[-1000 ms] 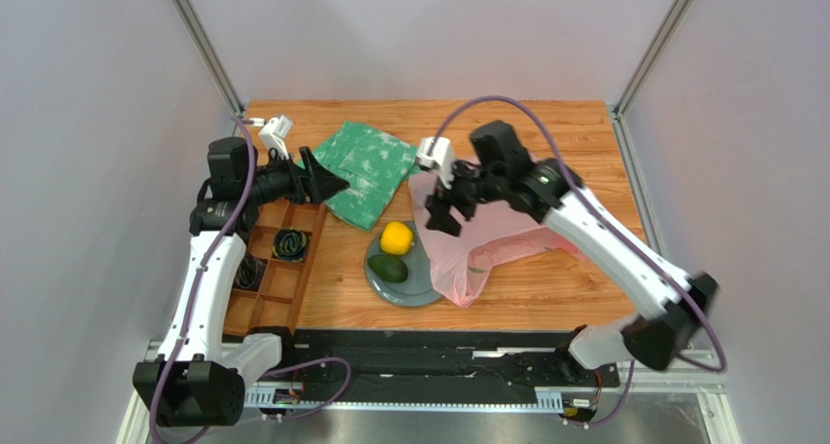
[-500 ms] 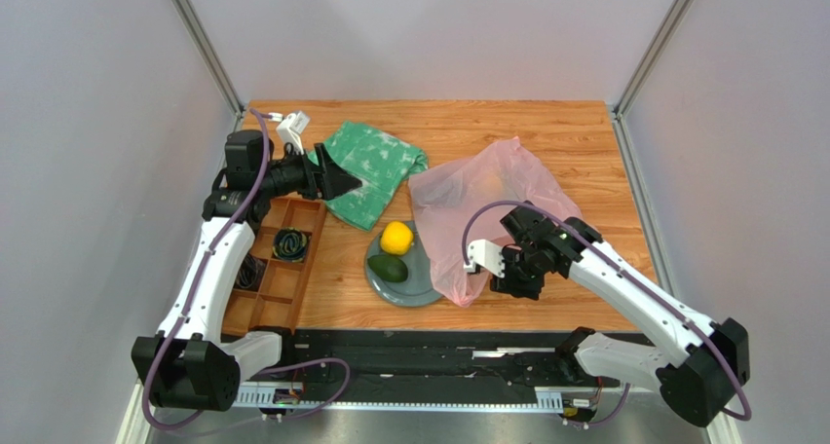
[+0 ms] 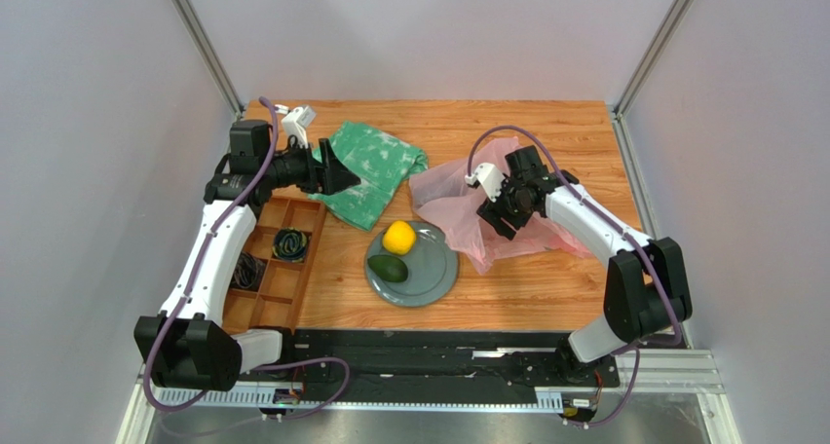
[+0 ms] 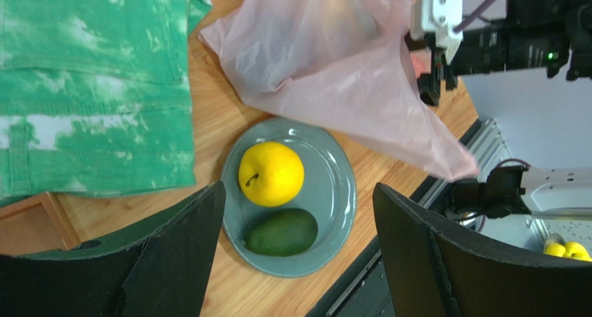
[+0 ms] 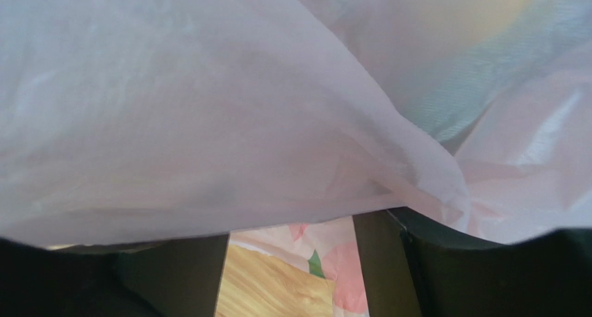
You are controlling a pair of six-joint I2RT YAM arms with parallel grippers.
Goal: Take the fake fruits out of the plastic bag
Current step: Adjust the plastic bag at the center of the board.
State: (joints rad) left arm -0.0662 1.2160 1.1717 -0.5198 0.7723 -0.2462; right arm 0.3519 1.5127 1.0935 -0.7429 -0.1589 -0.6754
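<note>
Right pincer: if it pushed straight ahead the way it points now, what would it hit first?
The pink plastic bag: its film fills the wrist view directly ahead of the right pincer, seemingly touching it. Whatever lies behind the film is hidden.

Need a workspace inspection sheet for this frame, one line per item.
Surface: wooden table, no spills seen.
Job's things: yellow fruit and green avocado on grey plate; pink plastic bag crumpled right of the plate.
Clutter: green patterned bag; wooden divided tray holding dark coils.
Grippers: left hand open, empty, above the green bag; right hand at the pink bag, film draped over its fingers, grip unclear.
Cables: purple cable looped along each arm, no snag seen.
Surroundings: grey walls, metal frame posts.
</note>
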